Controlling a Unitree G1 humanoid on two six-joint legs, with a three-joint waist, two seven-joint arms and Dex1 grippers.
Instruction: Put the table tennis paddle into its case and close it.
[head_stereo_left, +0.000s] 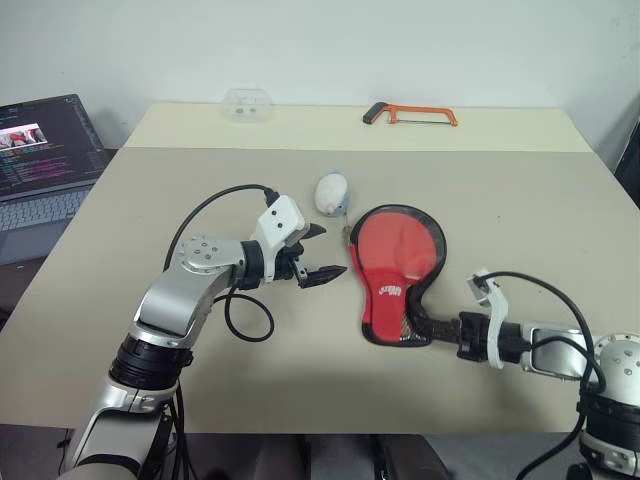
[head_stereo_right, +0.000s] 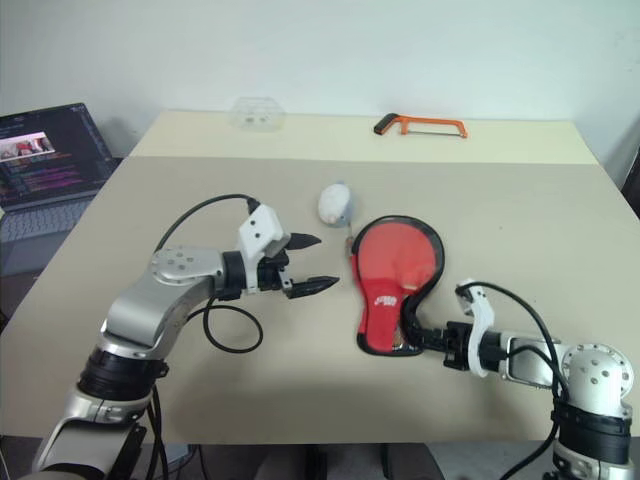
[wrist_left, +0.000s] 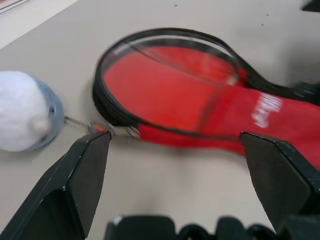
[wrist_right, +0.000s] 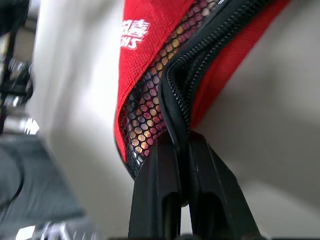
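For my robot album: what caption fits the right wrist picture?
Right gripper pinching the red case's black zip edge.

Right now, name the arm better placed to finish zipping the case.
Left. The right gripper is shut on the zipper at the case's narrow end, so it can likely hold the case steady. The left gripper hangs open near the zip's slider, touching nothing.

An orange hacksaw (head_stereo_left: 410, 114), clear plastic tray (head_stereo_left: 249, 104), laptop (head_stereo_left: 45, 160) and white plush toy (head_stereo_left: 331, 193).

White lettering on the case (head_stereo_left: 390, 290), not legible.
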